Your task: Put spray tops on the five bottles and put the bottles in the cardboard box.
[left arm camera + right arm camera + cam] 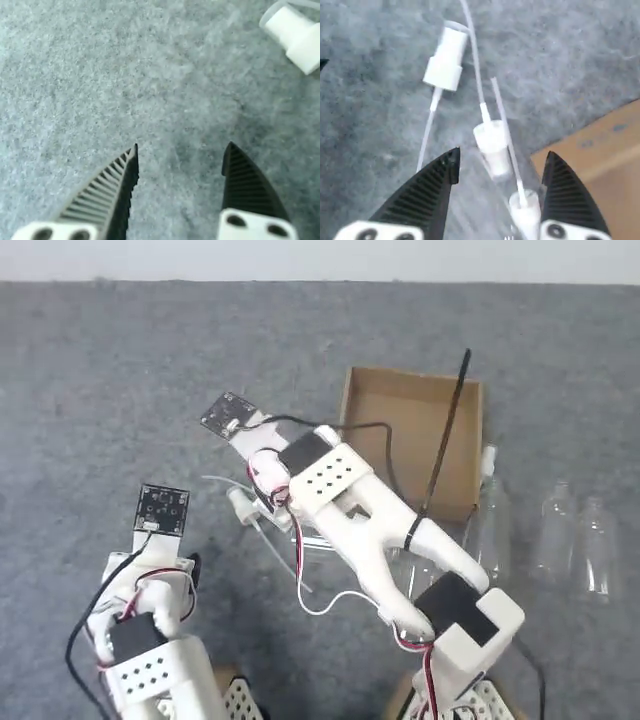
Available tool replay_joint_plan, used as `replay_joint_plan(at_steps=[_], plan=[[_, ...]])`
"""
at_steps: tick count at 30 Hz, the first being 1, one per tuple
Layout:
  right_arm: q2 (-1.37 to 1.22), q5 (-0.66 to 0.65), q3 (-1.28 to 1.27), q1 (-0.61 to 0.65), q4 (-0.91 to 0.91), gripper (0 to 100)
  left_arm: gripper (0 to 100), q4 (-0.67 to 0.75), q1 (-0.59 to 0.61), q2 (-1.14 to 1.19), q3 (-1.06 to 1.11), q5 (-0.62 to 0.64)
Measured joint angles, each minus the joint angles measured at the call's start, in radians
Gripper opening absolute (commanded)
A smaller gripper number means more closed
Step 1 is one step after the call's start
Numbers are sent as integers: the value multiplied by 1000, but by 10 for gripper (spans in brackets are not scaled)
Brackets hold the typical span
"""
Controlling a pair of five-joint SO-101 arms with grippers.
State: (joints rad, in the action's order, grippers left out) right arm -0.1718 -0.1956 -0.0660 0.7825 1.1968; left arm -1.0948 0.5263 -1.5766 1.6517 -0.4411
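Favour right fingers [427,192], spread wide with a spray top [492,145] lying between and below them just beside the cardboard box [600,145], stem running lengthwise away from the tips; leave left fingers [112,192], equally wide, over bare table [100,75], another spray top [295,35] well off.

Left arm [150,640] sits folded at the near left, wrist angled downward, the left tool [182,146] with its jaws spread apart. Right arm [385,525] stretches from the near right toward the centre, wrist tipped down, the right tool [503,151] likewise gaping wide.
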Motion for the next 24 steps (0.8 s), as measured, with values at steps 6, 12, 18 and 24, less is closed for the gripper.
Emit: replay_joint_plan(at_steps=[6,12,18,24], plan=[[0,-6,-123,-3,-138,216,246,0,0,0,0,0],[0,-6,-204,-5,-215,215,246,0,0,0,0,0],[-68,-8,-203,-5,-244,96,246,0,0,0,0,0],[-84,-8,-201,-14,-245,43,246,0,0,0,0,0]])
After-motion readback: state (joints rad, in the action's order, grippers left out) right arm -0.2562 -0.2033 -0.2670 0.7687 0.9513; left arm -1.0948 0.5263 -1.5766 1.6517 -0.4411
